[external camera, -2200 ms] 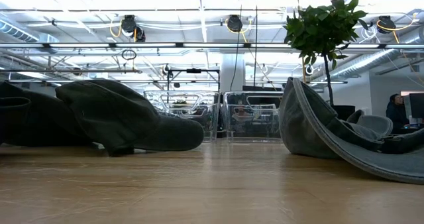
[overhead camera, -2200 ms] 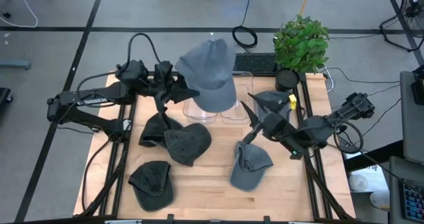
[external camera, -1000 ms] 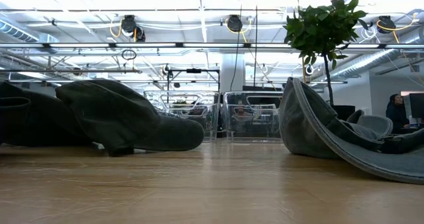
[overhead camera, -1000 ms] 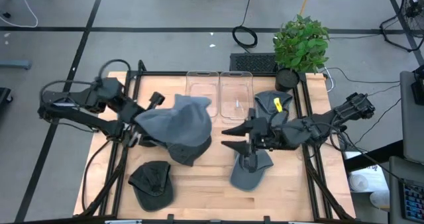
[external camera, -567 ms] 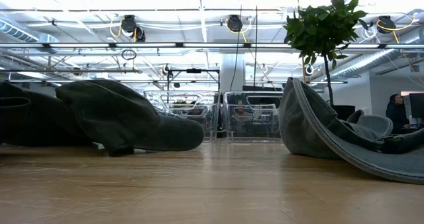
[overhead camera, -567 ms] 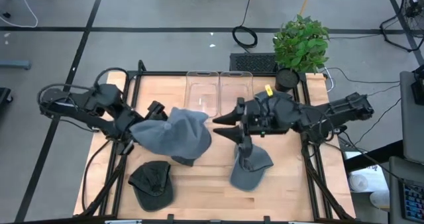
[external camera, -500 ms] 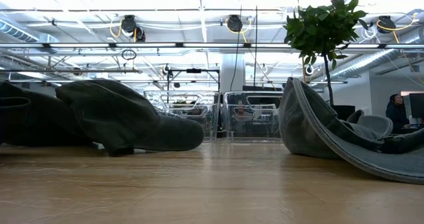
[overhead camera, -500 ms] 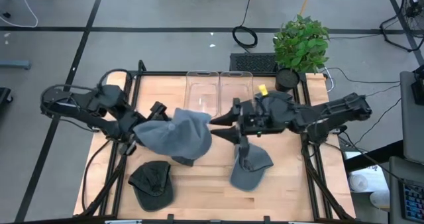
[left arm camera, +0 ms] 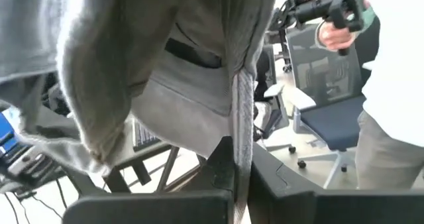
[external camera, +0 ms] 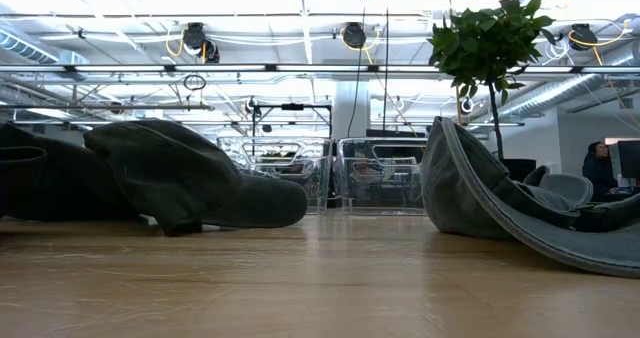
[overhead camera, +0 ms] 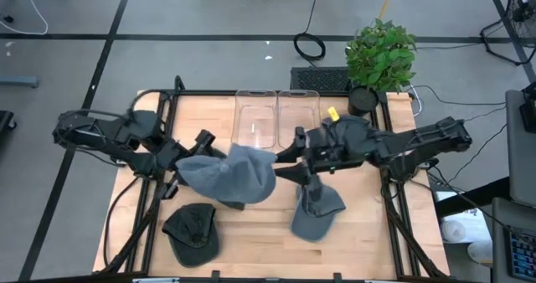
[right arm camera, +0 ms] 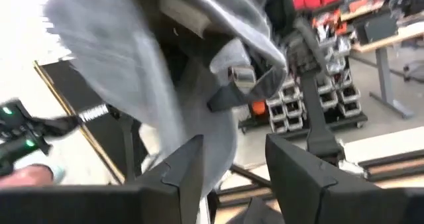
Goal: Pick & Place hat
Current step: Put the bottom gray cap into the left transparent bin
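A light grey hat [overhead camera: 232, 176] hangs in the air over the dark hats at the table's middle left. My left gripper [overhead camera: 199, 149] is at its left side, shut on it. My right gripper [overhead camera: 287, 163] comes from the right, open, with one finger on either side of the hat's right edge [right arm camera: 215, 154]; whether they touch it I cannot tell. The right wrist view shows the hat's strap buckle [right arm camera: 242, 75] close ahead. The low view shows neither gripper. My left gripper [left arm camera: 237, 177] pinches a narrow fold of the grey hat's cloth [left arm camera: 242, 118] between its two fingers; which part of the hat this is I cannot tell. The fingers come from the table's left. The hat is lifted clear, bunched and slack, spreading away beyond the fingers.
A dark hat [overhead camera: 193, 231] lies near the near left corner, and a grey hat [overhead camera: 316, 209] lies right of centre. More dark hats [external camera: 190, 178] lie under the held one. Two clear bins [overhead camera: 276, 115] stand at the far edge, a potted plant [overhead camera: 381, 53] beyond. A person [left arm camera: 391, 85] stands in the room.
My left gripper has carried the grey hat a little toward the table's left and near edge, and the hat now hangs lower and more stretched out. My right gripper, staying open, has swung from above the grey hat on the table toward the held hat's right edge.
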You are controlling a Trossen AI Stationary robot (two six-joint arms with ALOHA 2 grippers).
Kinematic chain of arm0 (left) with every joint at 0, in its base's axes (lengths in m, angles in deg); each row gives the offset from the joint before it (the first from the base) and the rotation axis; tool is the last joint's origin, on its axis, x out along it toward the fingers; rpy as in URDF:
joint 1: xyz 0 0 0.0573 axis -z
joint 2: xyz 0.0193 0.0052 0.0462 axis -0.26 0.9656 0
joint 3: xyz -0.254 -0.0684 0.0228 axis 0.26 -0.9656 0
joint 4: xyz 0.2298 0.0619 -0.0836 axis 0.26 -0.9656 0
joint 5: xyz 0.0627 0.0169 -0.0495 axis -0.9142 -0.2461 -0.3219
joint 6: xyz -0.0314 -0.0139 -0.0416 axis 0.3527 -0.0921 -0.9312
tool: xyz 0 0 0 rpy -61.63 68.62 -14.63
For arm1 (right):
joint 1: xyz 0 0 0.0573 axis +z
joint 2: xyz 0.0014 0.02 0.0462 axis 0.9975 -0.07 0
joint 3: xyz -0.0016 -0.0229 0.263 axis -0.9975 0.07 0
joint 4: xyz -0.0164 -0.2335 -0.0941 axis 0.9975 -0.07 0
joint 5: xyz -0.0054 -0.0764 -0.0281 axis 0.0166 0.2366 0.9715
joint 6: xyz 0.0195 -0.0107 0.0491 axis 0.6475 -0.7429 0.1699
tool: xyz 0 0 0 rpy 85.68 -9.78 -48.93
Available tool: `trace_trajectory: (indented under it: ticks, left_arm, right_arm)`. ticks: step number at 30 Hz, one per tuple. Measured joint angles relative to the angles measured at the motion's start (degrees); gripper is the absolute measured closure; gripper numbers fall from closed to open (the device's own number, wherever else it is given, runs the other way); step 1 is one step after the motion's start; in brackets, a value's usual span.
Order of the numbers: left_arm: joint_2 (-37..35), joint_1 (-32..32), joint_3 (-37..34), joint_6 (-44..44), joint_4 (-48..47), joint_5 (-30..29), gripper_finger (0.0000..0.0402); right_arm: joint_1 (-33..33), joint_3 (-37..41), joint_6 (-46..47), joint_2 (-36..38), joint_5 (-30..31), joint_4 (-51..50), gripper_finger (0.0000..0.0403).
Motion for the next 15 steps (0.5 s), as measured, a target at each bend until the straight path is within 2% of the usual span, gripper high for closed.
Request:
trace_trajectory:
  ticks: [7, 15]
  left_arm:
    - [-0.71, 0.58, -0.01, -0.37, -0.26, -1.57, 0.0394]
    - [-0.21, 0.53, -0.01, 0.09, 0.23, -2.74, 0.0394]
  right_arm:
    - [0.42, 0.00, 0.72, 2.53, -0.19, -2.99, 0.0238]
    - [-0.37, 0.02, 0.72, 1.91, -0.22, -3.31, 0.0197]
